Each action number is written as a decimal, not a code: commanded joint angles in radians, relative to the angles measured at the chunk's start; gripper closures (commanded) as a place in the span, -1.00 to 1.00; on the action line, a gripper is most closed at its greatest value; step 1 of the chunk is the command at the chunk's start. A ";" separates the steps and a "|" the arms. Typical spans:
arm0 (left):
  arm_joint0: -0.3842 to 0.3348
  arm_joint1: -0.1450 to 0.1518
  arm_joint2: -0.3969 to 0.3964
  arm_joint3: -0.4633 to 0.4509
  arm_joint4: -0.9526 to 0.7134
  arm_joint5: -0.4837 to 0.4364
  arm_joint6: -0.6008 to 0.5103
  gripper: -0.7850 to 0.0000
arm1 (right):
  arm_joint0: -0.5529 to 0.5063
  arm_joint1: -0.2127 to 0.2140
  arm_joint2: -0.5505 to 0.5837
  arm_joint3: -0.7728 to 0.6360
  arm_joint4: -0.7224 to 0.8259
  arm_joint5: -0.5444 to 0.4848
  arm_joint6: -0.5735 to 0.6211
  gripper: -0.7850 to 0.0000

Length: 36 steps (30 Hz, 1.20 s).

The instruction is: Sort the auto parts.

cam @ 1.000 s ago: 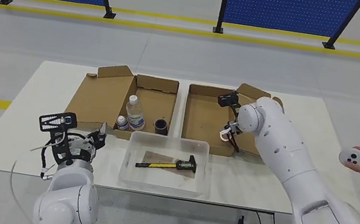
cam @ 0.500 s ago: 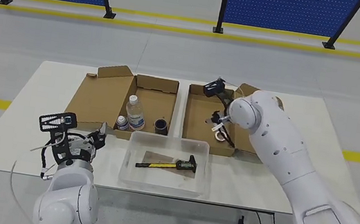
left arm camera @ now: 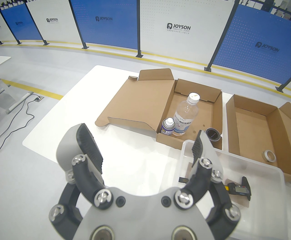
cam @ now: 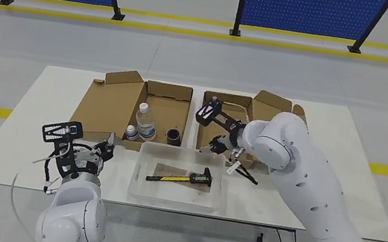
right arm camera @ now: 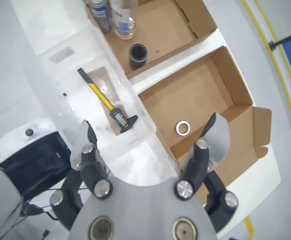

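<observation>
At lower centre of the top view, a slim yellow-and-black caliper [cam: 182, 177] lies left-to-right in the clear plastic bin [cam: 140, 188], display head rightward. The right end effector [right arm camera: 150, 123] and left end effector [left arm camera: 141, 134] are both spread and empty.

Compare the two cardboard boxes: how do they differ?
The left box holds three things, all upright: a bottle, a spray can and a black cylinder. The right box holds one, a metal ring lying flat. The left box's lid folds out leftward, the right box's rightward. Both are brown, open and sit behind the clear bin.
</observation>
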 commanded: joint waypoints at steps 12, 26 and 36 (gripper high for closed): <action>0.000 0.000 0.000 0.000 0.000 0.000 0.000 -1.00 | 0.056 0.015 -0.272 0.071 0.075 -0.155 0.026 -1.00; 0.000 0.000 0.000 0.000 0.000 0.000 0.000 -1.00 | 0.300 -0.042 -0.672 0.340 0.258 -0.205 -0.024 -0.87; 0.000 0.000 0.000 0.000 0.000 0.000 0.000 -1.00 | 0.333 -0.130 -0.717 0.497 0.252 -0.247 -0.066 -0.69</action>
